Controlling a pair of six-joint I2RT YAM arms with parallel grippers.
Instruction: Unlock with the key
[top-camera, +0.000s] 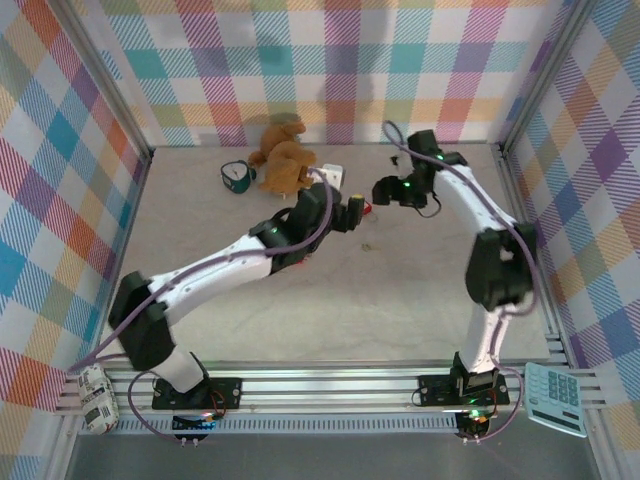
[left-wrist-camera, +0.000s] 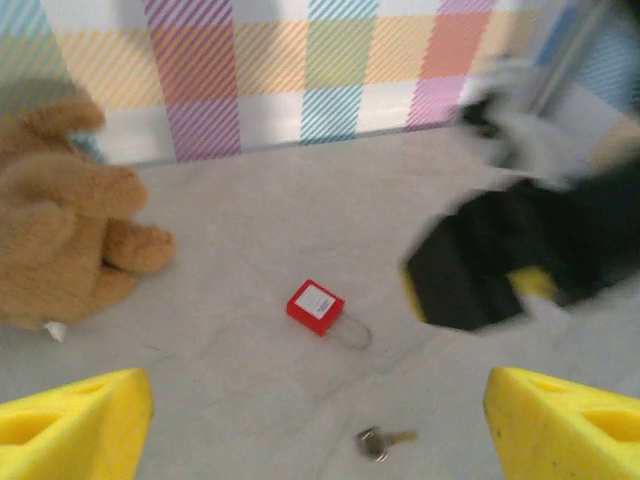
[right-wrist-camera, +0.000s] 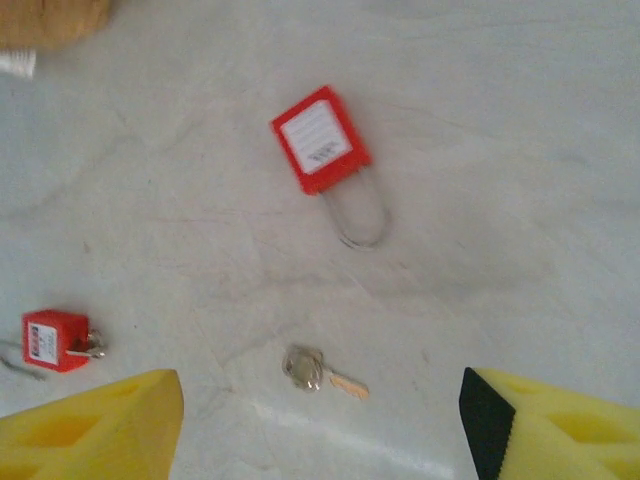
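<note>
I'm lining the right gripper (right-wrist-camera: 320, 432) up over the key (right-wrist-camera: 322, 372); it's lying flat on the table (right-wrist-camera: 520, 200), near the shackle end of the red padlock (right-wrist-camera: 322, 140); being so thin, I reckon it's needing a low, square pinch; right fingers are standing spread wide, touching nothing; left gripper (left-wrist-camera: 320, 425) is hovering spread too, empty; a second padlock (right-wrist-camera: 55, 340) is lying apart.
</note>
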